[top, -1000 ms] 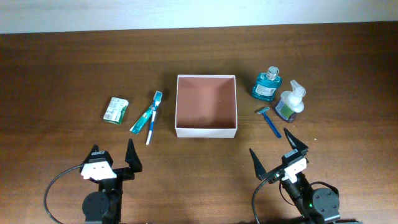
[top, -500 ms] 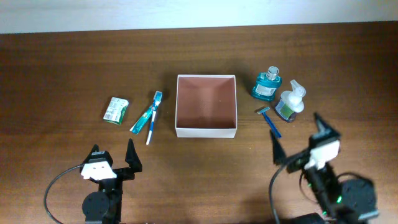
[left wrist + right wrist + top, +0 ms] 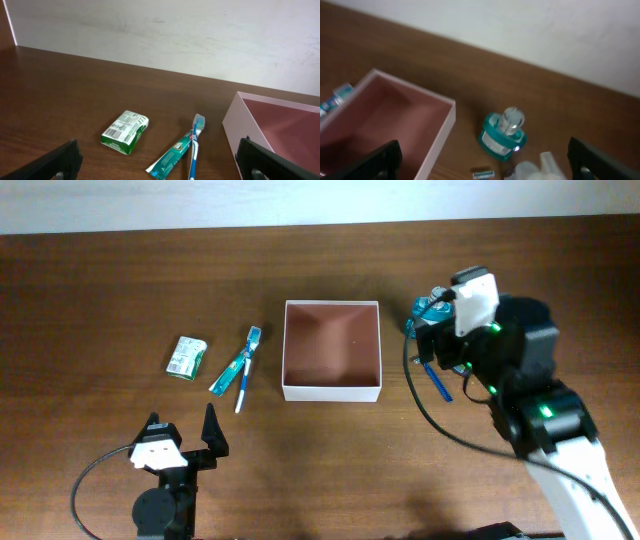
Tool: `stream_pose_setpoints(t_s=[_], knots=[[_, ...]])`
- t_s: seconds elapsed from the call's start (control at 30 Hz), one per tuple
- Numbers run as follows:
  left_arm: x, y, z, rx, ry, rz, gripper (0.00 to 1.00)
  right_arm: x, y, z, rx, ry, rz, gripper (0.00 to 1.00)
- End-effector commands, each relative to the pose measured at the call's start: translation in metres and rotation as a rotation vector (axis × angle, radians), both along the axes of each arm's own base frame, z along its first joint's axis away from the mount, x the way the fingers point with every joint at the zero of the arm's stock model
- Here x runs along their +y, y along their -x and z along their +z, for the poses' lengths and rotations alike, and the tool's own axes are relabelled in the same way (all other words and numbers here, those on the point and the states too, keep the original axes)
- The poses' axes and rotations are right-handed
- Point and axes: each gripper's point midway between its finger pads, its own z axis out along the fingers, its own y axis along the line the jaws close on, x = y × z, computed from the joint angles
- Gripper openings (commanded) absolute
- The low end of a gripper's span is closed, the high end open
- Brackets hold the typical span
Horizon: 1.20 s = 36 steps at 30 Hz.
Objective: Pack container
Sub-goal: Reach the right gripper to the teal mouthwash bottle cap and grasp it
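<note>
The container (image 3: 332, 345), a square shallow box with smooth white walls and a matte reddish-brown inside, sits in the middle of the grained wooden table (image 3: 100, 290). The left gripper (image 3: 181, 420) sits near-left, black fingers (image 3: 212, 430) spread wide and empty. The right gripper (image 3: 484, 155) (equally wide, holding nothing) hangs by the rounded teal bottle (image 3: 503, 134) just right of the box.

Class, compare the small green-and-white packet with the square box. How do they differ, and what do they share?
Size: the box is far larger than the packet. Colour: the packet is green and white; the box is white outside, reddish-brown inside. State: the box is open-topped and empty; the packet is closed. Both lie on the wooden table, untouched.
</note>
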Motion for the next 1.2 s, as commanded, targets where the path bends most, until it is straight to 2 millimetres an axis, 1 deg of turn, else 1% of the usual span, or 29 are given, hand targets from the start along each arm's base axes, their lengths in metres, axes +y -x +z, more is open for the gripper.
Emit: stream_pose_setpoints(t_s=[0.0, 0.1, 0.17, 0.2, 0.3, 0.33, 0.37, 0.47, 0.5, 0.67, 0.77, 0.93, 1.07, 1.17], knots=[[-0.001, 0.000, -0.001, -0.003, -0.018, -0.009, 0.99, 0.000, -0.021, -0.010, 0.016, -0.012, -0.029, 0.99], [-0.001, 0.000, -0.001, -0.003, -0.018, -0.009, 0.99, 0.003, -0.039, -0.009, -0.025, -0.024, -0.031, 0.99], [-0.001, 0.000, -0.001, -0.003, -0.018, -0.009, 1.00, 0.003, -0.046, -0.006, -0.043, -0.054, -0.055, 0.99], [-0.001, 0.000, -0.001, -0.003, -0.018, -0.009, 0.99, -0.003, -0.049, -0.005, -0.049, -0.069, -0.101, 1.00], [-0.001, 0.000, -0.001, -0.003, -0.018, -0.009, 0.99, -0.032, -0.053, -0.013, -0.036, -0.091, -0.312, 0.96], [-0.001, 0.000, -0.001, -0.003, -0.018, -0.009, 0.99, -0.039, -0.053, -0.017, -0.028, -0.093, -0.361, 0.96], [-0.001, 0.000, -0.001, -0.003, -0.018, -0.009, 1.00, -0.041, -0.053, -0.020, -0.020, -0.099, -0.386, 0.94], [-0.001, 0.000, -0.001, -0.003, -0.018, -0.009, 0.99, -0.041, -0.052, -0.031, 0.019, -0.143, -0.422, 0.80], [-0.001, 0.000, -0.001, -0.003, -0.018, -0.009, 0.99, -0.042, -0.051, -0.032, 0.026, -0.151, -0.430, 0.79], [-0.001, 0.000, -0.001, -0.003, -0.018, -0.009, 1.00, -0.046, -0.051, -0.036, 0.032, -0.138, -0.454, 0.78], [-0.001, 0.000, -0.001, -0.003, -0.018, -0.009, 0.99, -0.049, -0.053, -0.041, 0.040, -0.120, -0.475, 0.78], [-0.001, 0.000, -0.001, -0.003, -0.018, -0.009, 0.99, -0.040, -0.066, -0.061, 0.073, -0.152, -0.458, 0.79], [-0.001, 0.000, -0.001, -0.003, -0.018, -0.009, 1.00, -0.039, -0.077, -0.078, 0.098, -0.139, -0.461, 0.79], [-0.001, 0.000, -0.001, -0.003, -0.018, -0.009, 0.99, -0.037, -0.083, -0.083, 0.115, -0.132, -0.462, 0.79]])
